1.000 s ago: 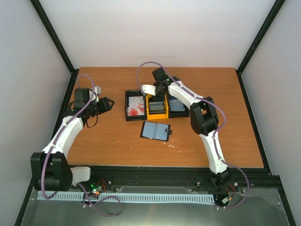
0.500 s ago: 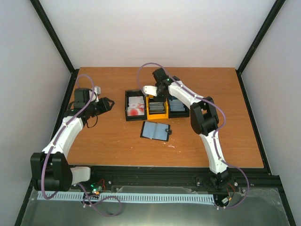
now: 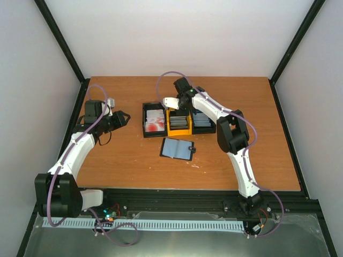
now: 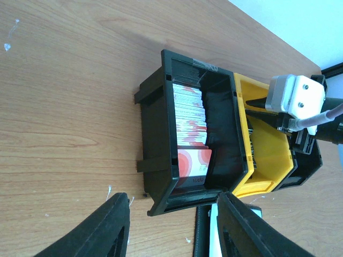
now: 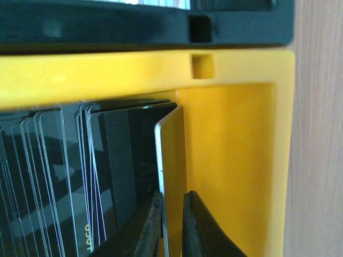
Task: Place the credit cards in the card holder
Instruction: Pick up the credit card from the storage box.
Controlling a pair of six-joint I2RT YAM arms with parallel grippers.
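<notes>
Barely anything has shifted overall: both arms sit as before over the worktop [image 3: 134,160]. The right end effector [image 5: 171,230] is still slightly open, its jaws now astride the end card [image 5: 174,155] of the dark stack in the yellow bin [image 5: 236,134], seemingly ready to grip. The left end effector [image 4: 177,214] hangs half open, empty. The card holder [image 3: 177,149] lies open before the bins.

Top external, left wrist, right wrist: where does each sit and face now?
Top external: above and behind the bases, looking down on the table, open card holder, left arm and right arm.
Left wrist: raised over the table, facing the black bin of white-and-red cards; own jaws apart at bottom.
Right wrist: inside the yellow bin, jaws slightly open astride the end card.
Shared: left wrist and top both show the right arm over the yellow bin.
</notes>
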